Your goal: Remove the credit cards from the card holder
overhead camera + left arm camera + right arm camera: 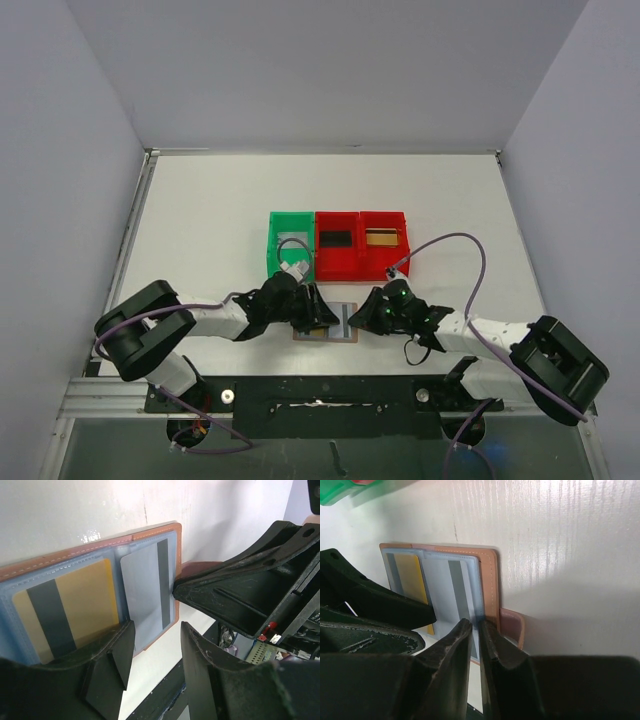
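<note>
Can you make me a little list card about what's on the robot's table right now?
card holder: open, flat on table
inside it: gold card, silver-grey card, both sleeved
left gripper: open, over holder's middle
right gripper: seems pinched on holder's edge
bins: green bin, two red bins, behind holder

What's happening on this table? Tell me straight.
Two robot arms work on an open card holder lying between them. The right gripper pinches the holder's right edge beside the grey card, while the left gripper stands open over its middle. A gold card and the grey card sit in their sleeves. The red bins behind hold one card each.
</note>
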`<action>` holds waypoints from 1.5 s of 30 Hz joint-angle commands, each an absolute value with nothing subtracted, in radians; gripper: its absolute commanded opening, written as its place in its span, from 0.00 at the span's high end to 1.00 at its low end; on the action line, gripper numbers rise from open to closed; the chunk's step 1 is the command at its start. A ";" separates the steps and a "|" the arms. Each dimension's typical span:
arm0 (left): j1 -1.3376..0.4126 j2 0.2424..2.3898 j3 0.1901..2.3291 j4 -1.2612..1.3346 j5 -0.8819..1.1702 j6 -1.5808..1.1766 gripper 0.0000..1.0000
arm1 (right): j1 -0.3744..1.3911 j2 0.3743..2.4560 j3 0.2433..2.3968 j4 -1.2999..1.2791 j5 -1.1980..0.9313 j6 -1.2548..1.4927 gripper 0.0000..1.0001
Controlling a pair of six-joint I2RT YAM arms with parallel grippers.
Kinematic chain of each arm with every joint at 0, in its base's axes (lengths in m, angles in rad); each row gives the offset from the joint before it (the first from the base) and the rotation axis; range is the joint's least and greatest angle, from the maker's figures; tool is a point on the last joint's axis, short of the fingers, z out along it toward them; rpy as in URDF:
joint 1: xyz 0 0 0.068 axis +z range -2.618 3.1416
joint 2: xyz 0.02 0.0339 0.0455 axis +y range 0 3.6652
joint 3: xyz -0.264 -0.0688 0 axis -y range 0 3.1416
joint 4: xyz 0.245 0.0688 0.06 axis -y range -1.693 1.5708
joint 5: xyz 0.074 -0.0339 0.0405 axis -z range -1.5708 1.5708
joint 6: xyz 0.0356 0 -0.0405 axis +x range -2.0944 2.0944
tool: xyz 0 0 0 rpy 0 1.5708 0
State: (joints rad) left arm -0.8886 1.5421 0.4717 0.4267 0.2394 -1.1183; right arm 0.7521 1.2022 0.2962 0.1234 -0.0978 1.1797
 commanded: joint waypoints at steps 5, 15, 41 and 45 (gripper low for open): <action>-0.891 1.489 0.465 0.410 0.180 -1.112 0.59 | 0.755 1.171 0.371 -0.062 -0.074 1.119 0.83; -0.894 1.442 0.563 0.235 0.130 -1.003 0.56 | 0.746 1.080 0.441 -0.079 -0.066 1.069 0.74; -0.890 1.440 0.359 0.394 0.136 -1.119 0.51 | 0.743 1.493 0.258 0.401 -0.255 1.146 0.86; -0.888 1.407 0.361 0.365 0.106 -1.116 0.51 | 0.764 1.517 0.292 0.383 -0.240 1.150 0.86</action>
